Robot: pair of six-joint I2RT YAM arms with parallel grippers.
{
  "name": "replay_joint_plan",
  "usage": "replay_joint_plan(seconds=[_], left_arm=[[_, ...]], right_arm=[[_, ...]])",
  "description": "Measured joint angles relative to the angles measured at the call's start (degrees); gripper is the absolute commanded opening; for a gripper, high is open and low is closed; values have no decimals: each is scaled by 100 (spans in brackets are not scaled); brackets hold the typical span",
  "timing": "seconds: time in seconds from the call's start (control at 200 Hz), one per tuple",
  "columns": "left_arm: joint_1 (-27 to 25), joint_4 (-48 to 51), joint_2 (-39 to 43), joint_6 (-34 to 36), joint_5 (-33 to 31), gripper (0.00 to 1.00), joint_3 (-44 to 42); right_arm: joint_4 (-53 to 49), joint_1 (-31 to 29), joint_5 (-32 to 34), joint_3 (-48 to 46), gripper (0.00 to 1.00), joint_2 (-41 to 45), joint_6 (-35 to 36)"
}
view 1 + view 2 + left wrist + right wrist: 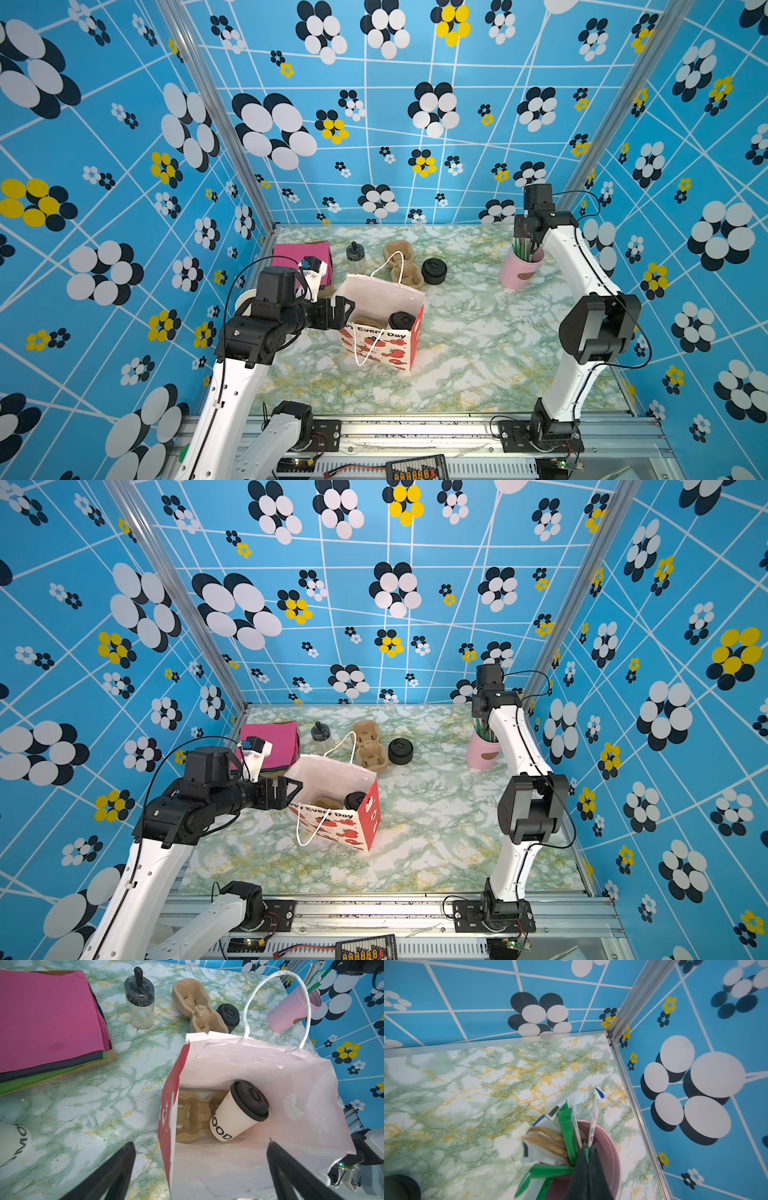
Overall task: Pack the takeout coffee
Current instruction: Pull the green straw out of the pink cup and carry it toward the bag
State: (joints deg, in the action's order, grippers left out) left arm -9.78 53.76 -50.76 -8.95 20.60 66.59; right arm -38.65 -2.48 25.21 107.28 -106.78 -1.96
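The takeout coffee (239, 1111) leans, lid on, in a cardboard carrier (191, 1120) at the bottom of the paper bag (374, 299). The left gripper (345, 315) hangs wide open over the bag's left edge. Far right, the right gripper (588, 1148) is closed among packets (550, 1142) in the pink cup (519, 270).

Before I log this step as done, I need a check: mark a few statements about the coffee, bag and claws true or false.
The lidded coffee cup is inside the paper bag. True.
The left claw is shut on the bag. False: it is open, holding nothing.
The right claw is shut, tip in the pink cup. True.
The black lid stack is in the bag. False: it stands on the table by the cardboard carriers.
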Motion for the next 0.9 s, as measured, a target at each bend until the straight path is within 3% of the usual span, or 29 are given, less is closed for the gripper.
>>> replay_joint_plan(seconds=[0.34, 0.66, 0.9], left_arm=[[0, -13, 92, -7, 59, 100, 0], [2, -15, 142, -50, 63, 100, 0], [0, -15, 151, -50, 61, 99, 0]], right_arm=[[-212, -2, 0, 37, 0, 1687, -83], [-505, -146, -308, 201, 0, 1921, -87], [-531, -737, -981, 404, 0, 2312, -136]])
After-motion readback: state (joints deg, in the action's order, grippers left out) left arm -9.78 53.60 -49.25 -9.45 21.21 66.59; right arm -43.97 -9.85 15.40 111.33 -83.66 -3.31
